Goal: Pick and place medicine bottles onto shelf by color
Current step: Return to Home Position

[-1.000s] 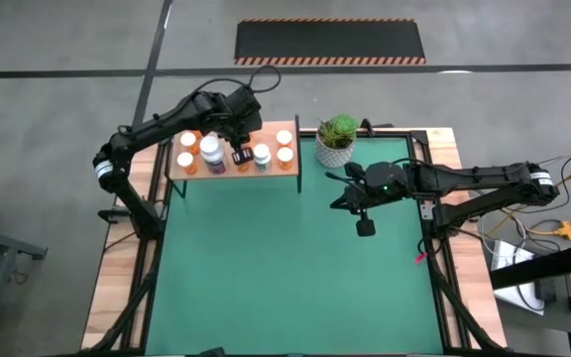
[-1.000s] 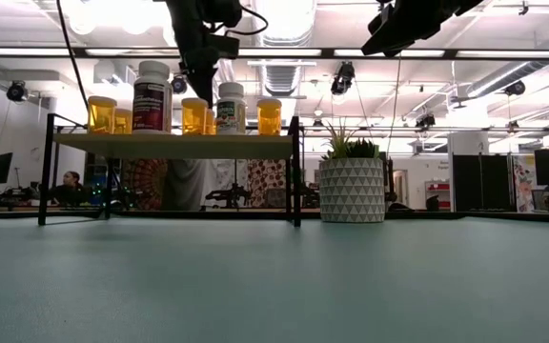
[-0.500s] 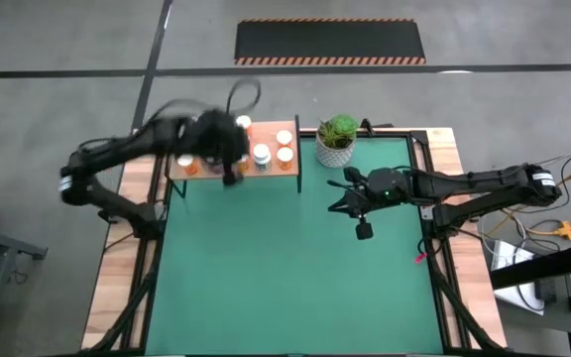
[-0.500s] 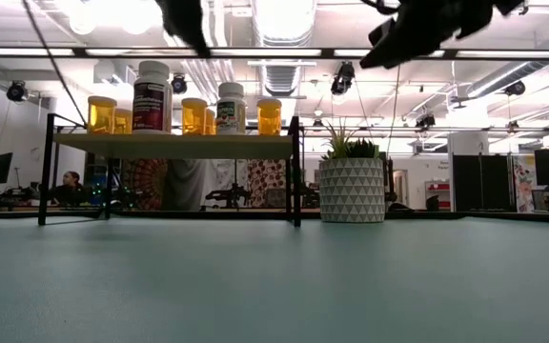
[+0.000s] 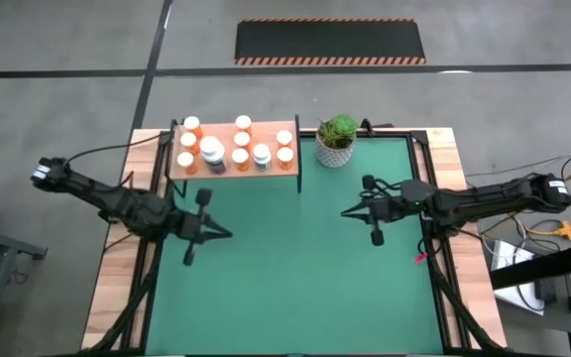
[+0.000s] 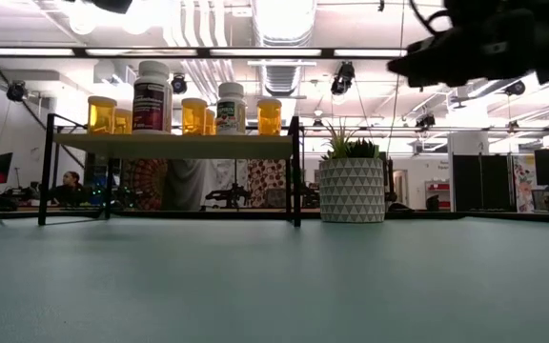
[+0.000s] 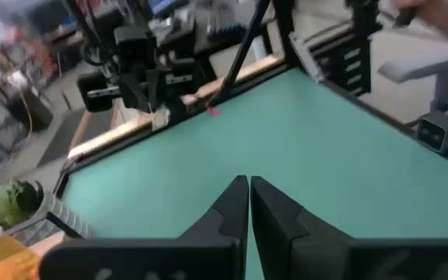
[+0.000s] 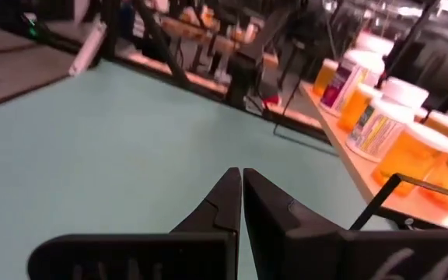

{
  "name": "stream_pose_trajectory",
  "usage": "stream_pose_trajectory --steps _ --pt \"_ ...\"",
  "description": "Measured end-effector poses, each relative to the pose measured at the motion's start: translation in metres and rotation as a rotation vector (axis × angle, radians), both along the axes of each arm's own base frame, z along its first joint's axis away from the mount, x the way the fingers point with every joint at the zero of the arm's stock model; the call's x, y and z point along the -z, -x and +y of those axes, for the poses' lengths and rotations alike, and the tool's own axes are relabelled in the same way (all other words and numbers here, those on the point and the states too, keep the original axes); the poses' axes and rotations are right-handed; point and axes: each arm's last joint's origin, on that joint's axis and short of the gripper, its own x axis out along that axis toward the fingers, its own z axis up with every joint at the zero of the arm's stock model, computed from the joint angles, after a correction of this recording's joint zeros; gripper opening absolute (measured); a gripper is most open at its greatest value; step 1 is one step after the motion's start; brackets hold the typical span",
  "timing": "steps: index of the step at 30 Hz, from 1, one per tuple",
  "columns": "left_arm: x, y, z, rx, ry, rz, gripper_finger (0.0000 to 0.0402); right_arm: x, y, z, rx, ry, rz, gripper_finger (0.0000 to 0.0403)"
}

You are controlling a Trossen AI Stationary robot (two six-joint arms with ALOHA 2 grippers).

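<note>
The wooden shelf (image 5: 234, 171) stands at the mat's far left on thin black posts. Several white-capped medicine bottles (image 5: 240, 156) stand upright on it, mostly orange. A larger white-labelled one (image 6: 151, 96) and a smaller white one (image 6: 231, 108) stand among them. The bottles also show in the right wrist view (image 8: 379, 117). My left gripper (image 5: 224, 234) hovers over the mat's left part, shut and empty, as the left wrist view (image 7: 249, 185) shows. My right gripper (image 5: 347, 212) hovers over the mat's right part, shut and empty (image 8: 241, 177).
A green plant in a white patterned pot (image 5: 336, 139) stands right of the shelf at the mat's far edge. The green mat (image 5: 295, 288) lies bare between and in front of the two arms. The right arm shows across the table in the left wrist view (image 7: 131, 70).
My left gripper has swung quickly away from above the shelf's bottles, toward the table's near-left, and now hangs over the mat's left part. My right gripper has drawn back a little toward the table's right edge. The bottles stay upright on the shelf.
</note>
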Motion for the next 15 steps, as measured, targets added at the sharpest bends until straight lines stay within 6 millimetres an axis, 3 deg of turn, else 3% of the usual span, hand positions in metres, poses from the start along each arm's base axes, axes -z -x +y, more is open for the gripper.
stream_pose_trajectory --steps 6,15 --pt "0.039 0.031 0.009 0.013 0.026 -0.065 0.0000 0.014 0.028 0.001 -0.005 -0.023 -0.099 0.0009" --pt "0.068 0.063 0.022 0.018 0.033 -0.224 0.0000 0.019 0.066 -0.003 0.043 -0.001 -0.310 0.0009"
